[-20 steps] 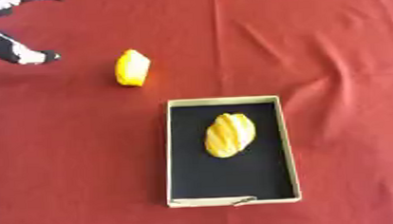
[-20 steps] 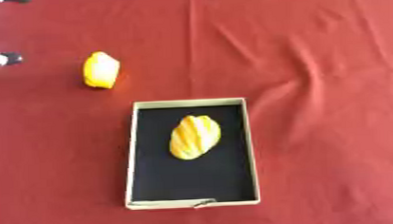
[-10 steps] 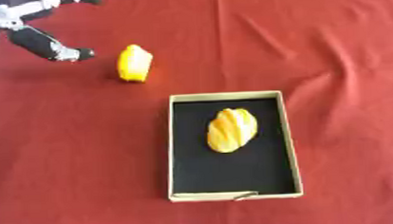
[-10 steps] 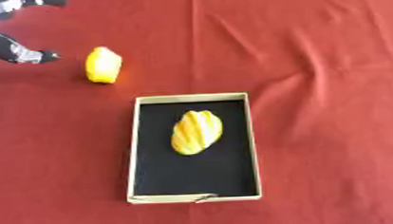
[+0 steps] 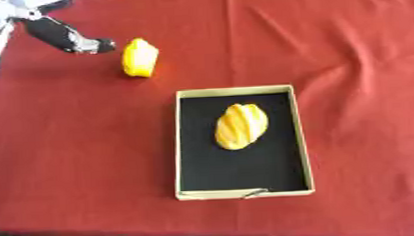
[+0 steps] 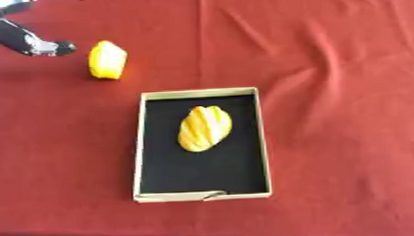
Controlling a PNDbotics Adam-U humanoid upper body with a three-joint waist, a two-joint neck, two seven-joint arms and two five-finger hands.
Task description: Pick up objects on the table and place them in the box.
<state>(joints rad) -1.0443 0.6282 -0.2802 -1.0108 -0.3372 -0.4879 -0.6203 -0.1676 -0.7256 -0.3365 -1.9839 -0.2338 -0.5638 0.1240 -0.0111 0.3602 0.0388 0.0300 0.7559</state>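
**Left hand nears the muffin**

Since a second ago the left hand [image 5: 63,36] has come in from the upper left — fingers spread, empty, fingertips just beside the muffin [image 5: 140,57] on the worktop [image 5: 357,58]. One striped bread roll already lies in the box [image 5: 178,141] — lower centre.

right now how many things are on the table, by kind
yellow object on the cloth: 1
yellow-and-orange striped object in the box: 1
box: 1
total: 3
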